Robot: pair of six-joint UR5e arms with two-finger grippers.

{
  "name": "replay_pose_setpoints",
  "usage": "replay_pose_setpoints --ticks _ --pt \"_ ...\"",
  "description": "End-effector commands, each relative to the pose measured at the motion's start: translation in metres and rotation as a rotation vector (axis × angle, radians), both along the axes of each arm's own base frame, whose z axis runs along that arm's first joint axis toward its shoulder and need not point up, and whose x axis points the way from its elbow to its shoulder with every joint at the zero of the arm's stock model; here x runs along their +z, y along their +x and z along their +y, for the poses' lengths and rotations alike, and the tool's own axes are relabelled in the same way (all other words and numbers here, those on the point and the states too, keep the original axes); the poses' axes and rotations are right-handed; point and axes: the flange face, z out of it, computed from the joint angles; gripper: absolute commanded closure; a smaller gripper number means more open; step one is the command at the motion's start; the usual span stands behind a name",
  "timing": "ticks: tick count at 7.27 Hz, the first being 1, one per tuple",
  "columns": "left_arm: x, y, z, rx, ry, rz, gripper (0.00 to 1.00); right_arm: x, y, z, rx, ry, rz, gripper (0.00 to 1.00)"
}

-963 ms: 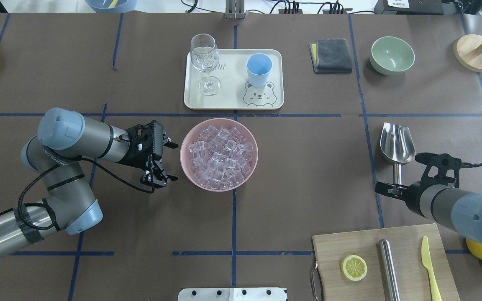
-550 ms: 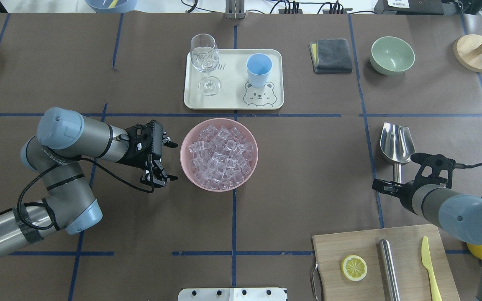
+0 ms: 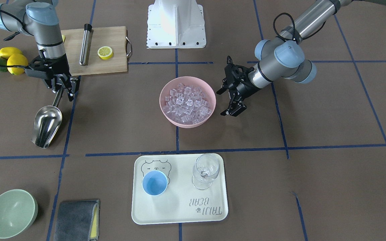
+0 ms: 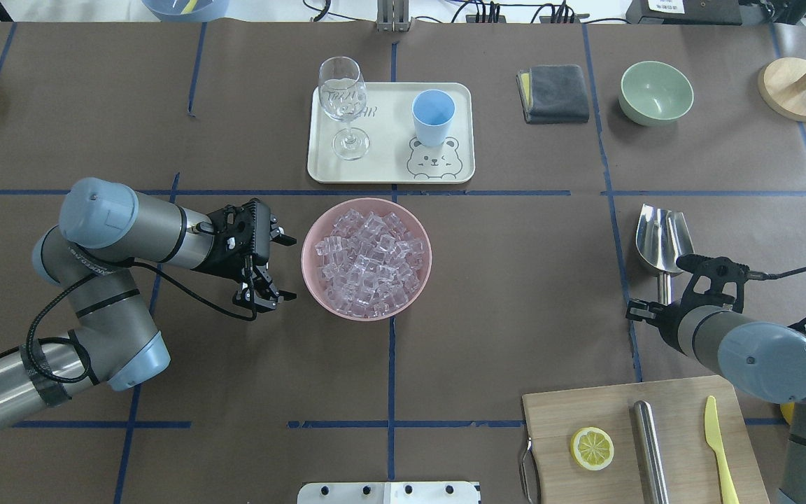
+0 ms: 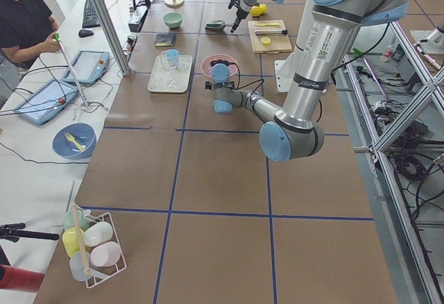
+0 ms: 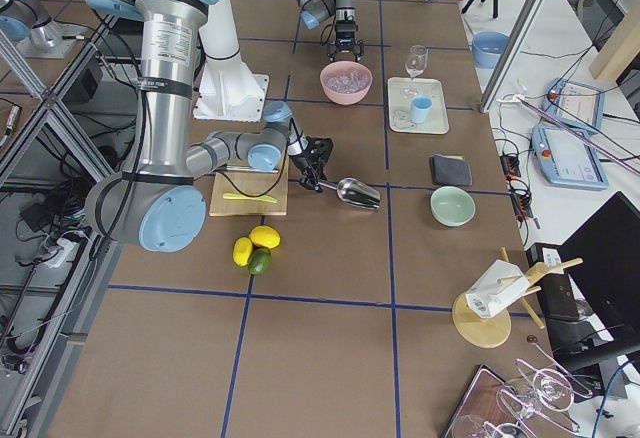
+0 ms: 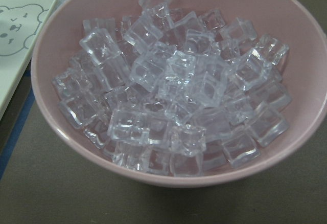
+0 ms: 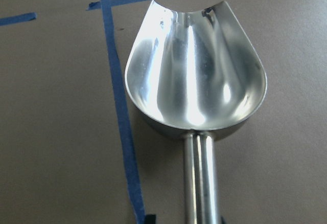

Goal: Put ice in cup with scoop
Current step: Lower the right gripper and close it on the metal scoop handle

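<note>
Clear ice fills a pink bowl at mid-table. My left gripper stands open just left of that bowl, its fingers spread beside the rim and touching nothing. The light-blue cup stands upright on a cream tray beyond the bowl. The steel scoop lies flat on the table at the right, handle toward me. My right gripper is open at the handle's end, one finger on each side of it.
A stemmed glass shares the tray with the cup. A grey cloth and a green bowl lie at the far right. Behind the right wrist sits a cutting board with a lemon slice, a steel cylinder and a yellow knife.
My right arm has moved down around the scoop's handle, bringing its gripper closer to the table. The left arm has barely shifted.
</note>
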Motion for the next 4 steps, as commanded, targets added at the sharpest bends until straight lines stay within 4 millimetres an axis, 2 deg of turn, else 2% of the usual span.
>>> replay_pose_setpoints --ticks 1,2,3,4 --pt "0.0 0.0 0.0 0.0 0.0 0.0 0.0 -0.007 0.005 0.001 -0.015 0.006 -0.008 1.0" --pt "-0.001 -0.002 -0.002 -0.003 0.001 0.001 0.0 -0.017 0.016 0.005 -0.057 0.048 0.004 1.0" --pt "-0.001 -0.003 -0.002 -0.005 -0.001 0.001 0.0 -0.046 0.029 0.01 -0.099 0.103 -0.02 1.0" --pt "-0.001 -0.003 -0.002 -0.005 -0.001 0.001 0.0 -0.067 0.036 0.013 -0.127 0.145 -0.031 1.0"
